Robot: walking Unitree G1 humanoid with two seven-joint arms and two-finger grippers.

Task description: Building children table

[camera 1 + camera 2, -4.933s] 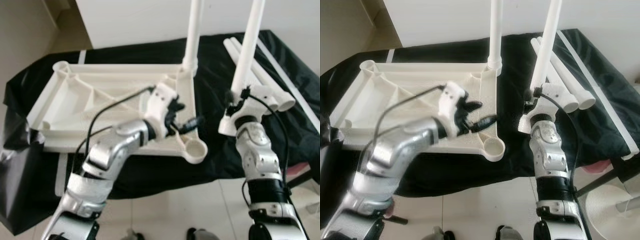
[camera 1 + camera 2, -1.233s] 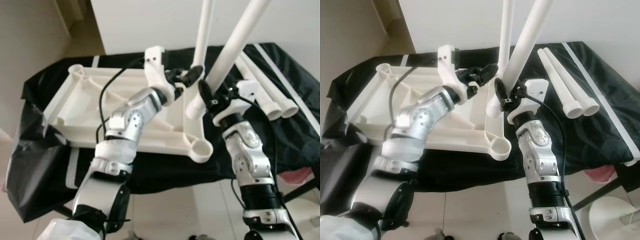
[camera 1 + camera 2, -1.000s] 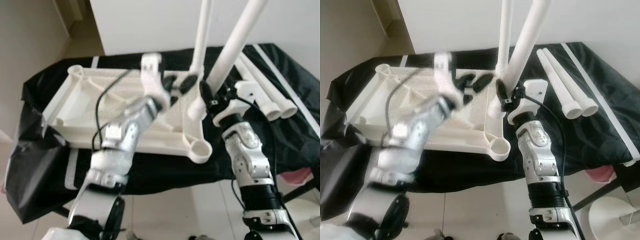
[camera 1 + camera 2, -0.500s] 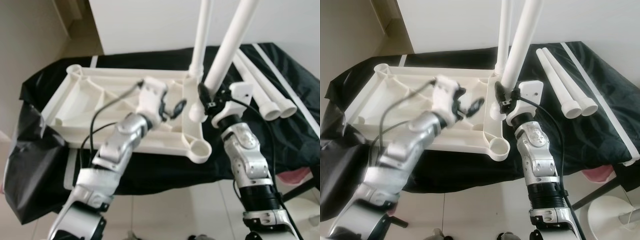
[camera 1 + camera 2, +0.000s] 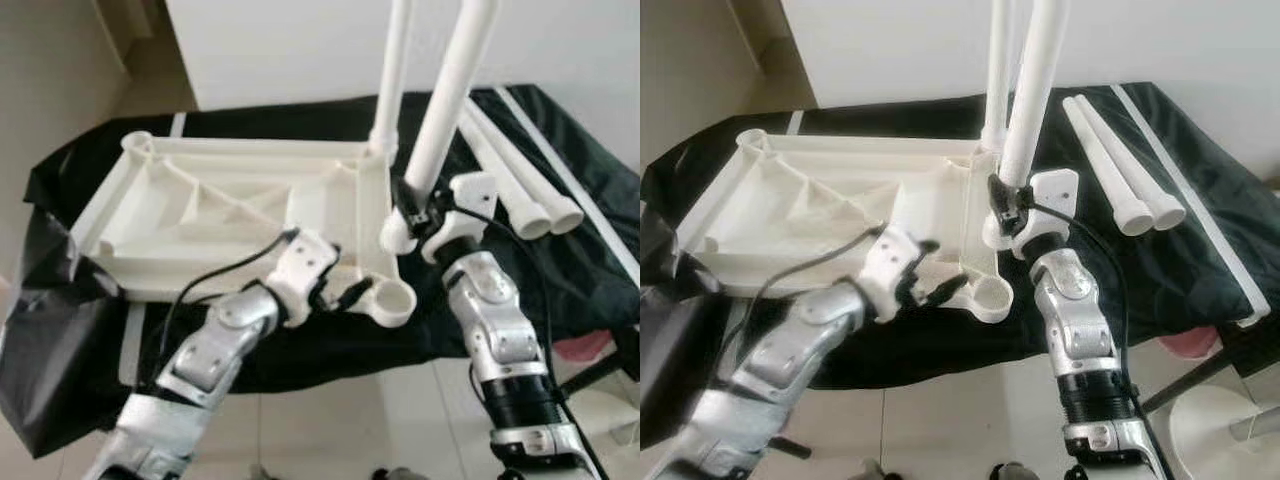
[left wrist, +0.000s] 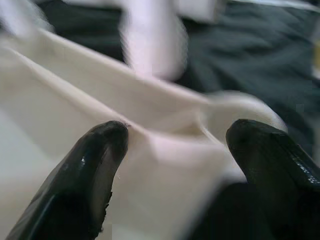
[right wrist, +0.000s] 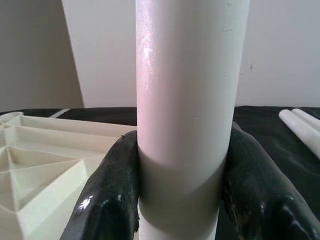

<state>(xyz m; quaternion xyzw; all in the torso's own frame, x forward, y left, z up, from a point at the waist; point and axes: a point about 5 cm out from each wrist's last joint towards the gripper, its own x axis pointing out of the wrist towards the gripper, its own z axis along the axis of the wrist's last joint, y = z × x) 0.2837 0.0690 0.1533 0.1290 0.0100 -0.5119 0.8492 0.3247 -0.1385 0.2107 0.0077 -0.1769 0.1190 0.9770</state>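
Jaws of the right gripper [image 7: 181,190] clamped a white leg [image 5: 445,110], tilted, beside the tabletop's [image 5: 230,205] right edge. Left gripper [image 5: 345,297] stood wide open at the near corner socket [image 5: 393,300]. Tabletop lay inverted on black cloth [image 5: 560,260]; two spare legs [image 5: 520,185] beside. No writing legible.
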